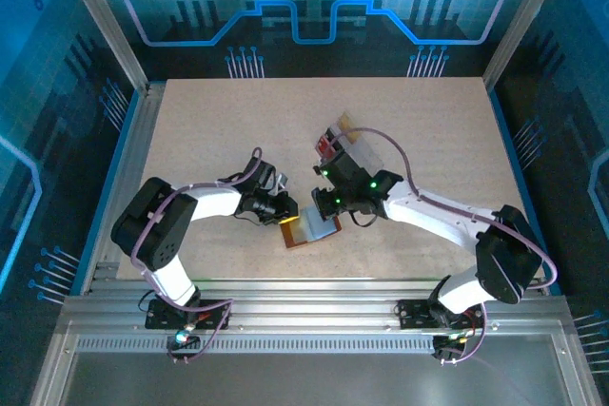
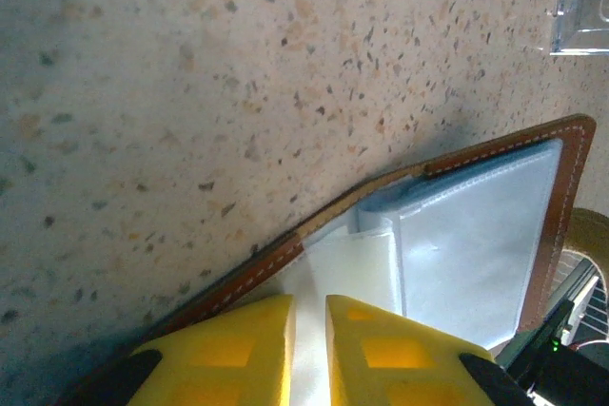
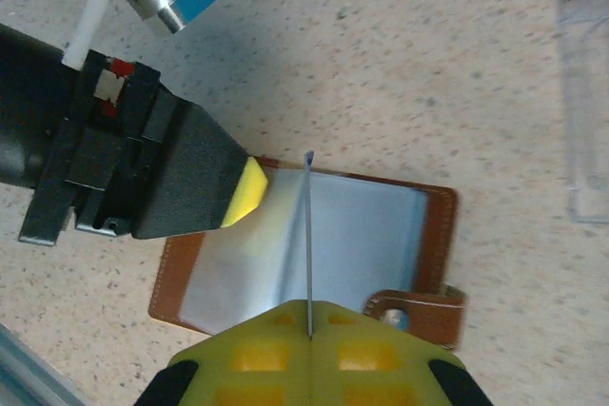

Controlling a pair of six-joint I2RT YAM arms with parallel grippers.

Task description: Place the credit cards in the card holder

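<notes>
Two arms meet over the card holder [image 1: 312, 232], which lies open on the table [image 1: 219, 130], low in the centre of the overhead frame. My left arm reaches in from the lower left, forearm stretched flat toward the right. The left gripper [image 2: 309, 309] has its jaws almost together, not yet pinching the pale inner leaf of the holder. My right arm comes from the lower right, elbow bent, wrist angled down and left. The right gripper [image 3: 310, 316] is clenched on a blue credit card [image 3: 309, 225], held on edge over the pale pockets; I cannot tell whether its far end is in one. A clear tray [image 1: 347, 145] with a red card [image 1: 326, 147] sits near, above the holder.
</notes>
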